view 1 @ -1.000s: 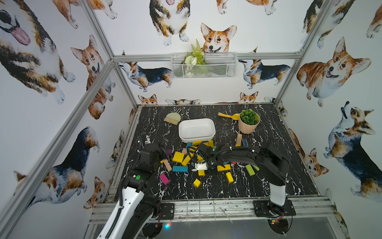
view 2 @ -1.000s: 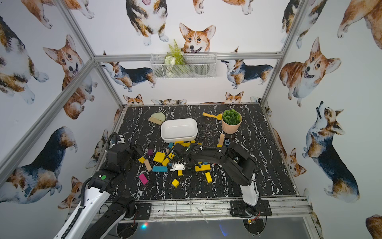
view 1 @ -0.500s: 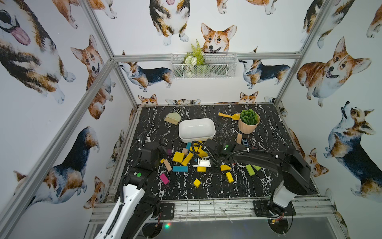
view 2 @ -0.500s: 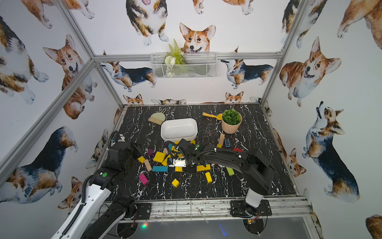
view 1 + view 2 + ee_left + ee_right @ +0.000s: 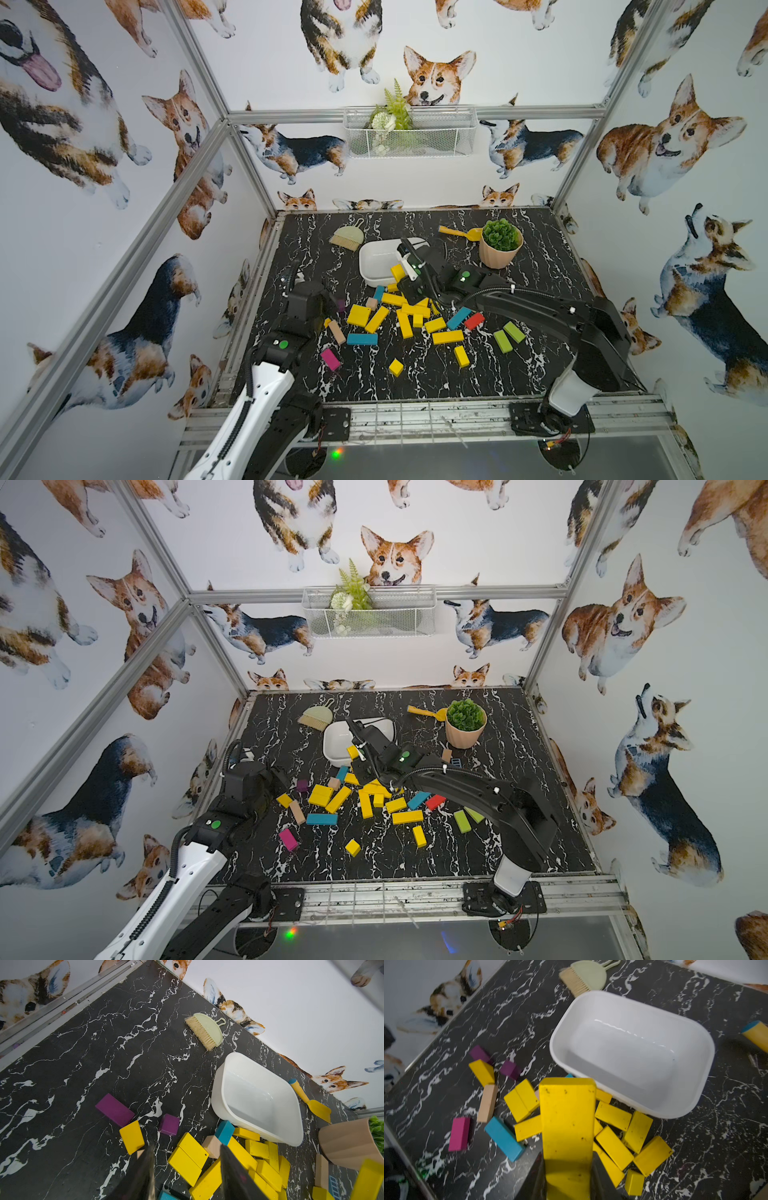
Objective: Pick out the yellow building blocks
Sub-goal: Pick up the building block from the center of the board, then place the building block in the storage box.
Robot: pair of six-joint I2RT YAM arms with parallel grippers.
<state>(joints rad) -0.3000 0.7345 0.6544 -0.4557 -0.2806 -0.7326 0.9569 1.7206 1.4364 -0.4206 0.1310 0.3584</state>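
The left hand (image 5: 187,1146) hangs half-open and empty, with yellow building blocks (image 5: 447,336) strewn on the surface (image 5: 415,386) beneath it. The right hand (image 5: 566,1154) is clamped on one yellow bar (image 5: 566,1118). The white tub (image 5: 552,1049) just ahead of it is empty. Barely begun, I judge: nearly every yellow block is left to lift.

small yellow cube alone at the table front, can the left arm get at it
Probably yes: the left gripper is open and empty, and the yellow cube sits alone on the table.
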